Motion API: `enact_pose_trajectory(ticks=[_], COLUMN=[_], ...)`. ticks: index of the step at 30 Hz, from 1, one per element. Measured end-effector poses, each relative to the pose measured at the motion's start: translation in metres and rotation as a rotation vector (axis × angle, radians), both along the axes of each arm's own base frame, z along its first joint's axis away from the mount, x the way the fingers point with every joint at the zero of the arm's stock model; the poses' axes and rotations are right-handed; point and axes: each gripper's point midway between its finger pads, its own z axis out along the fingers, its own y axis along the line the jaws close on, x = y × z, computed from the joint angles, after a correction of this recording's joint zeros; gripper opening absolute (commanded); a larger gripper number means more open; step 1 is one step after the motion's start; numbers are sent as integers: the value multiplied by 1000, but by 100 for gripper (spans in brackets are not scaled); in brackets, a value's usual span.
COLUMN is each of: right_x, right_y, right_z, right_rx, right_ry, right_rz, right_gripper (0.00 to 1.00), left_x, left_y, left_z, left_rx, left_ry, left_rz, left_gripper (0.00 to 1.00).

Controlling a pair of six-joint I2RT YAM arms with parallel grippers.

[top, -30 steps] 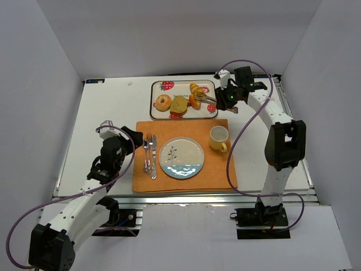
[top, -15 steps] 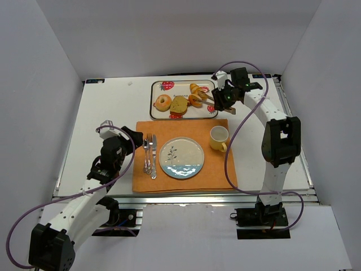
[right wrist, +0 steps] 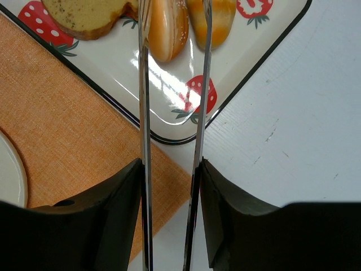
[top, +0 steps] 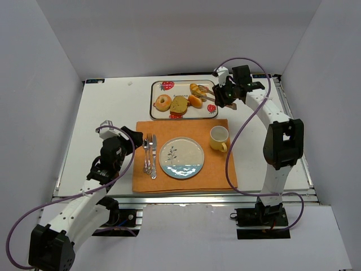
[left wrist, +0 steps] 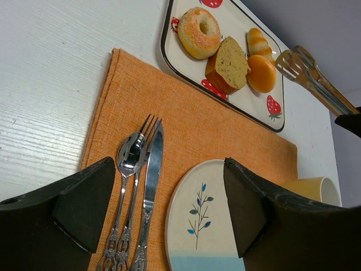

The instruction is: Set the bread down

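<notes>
Right wrist view: my right gripper (right wrist: 169, 176) clamps metal tongs (right wrist: 144, 113), arms parted over an orange bun (right wrist: 172, 25) on the strawberry tray (right wrist: 169, 141).

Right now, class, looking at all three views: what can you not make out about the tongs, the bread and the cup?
Right wrist view: the tongs in the right gripper run off the top edge, so their tips, and any contact with the bun, are cut off.
Top view: the tong tips over the tray are too small to judge.
Left wrist view: a finger of the left gripper hides most of the cup.
</notes>
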Motion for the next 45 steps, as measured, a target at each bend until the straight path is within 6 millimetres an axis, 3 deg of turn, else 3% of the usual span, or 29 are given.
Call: enact_pose_trajectory(ticks=[6,23,37,40,45], right_x=[2,-1,-6,-7,-8], right_y=[0,1,-3,-4,-5], right_z=[7,-3,-34,-35,-39], right_rx=[-1,-21,-67,-72,-78], right_ry=[-26,-13,59,61,73], right_rz=[7,31,41,41,46], right_gripper=[49,50,50,46,30], left_x=[0,0,0,0,0], left_y=[0,0,0,0,0], left_z=[0,2,2,2,2], left_rx=[0,-3,-3,-3,-3], left_ry=[0,-8,-8,-8,-8], left_rz=[0,0,0,1,1], left_gripper=[87,87,87,87,87])
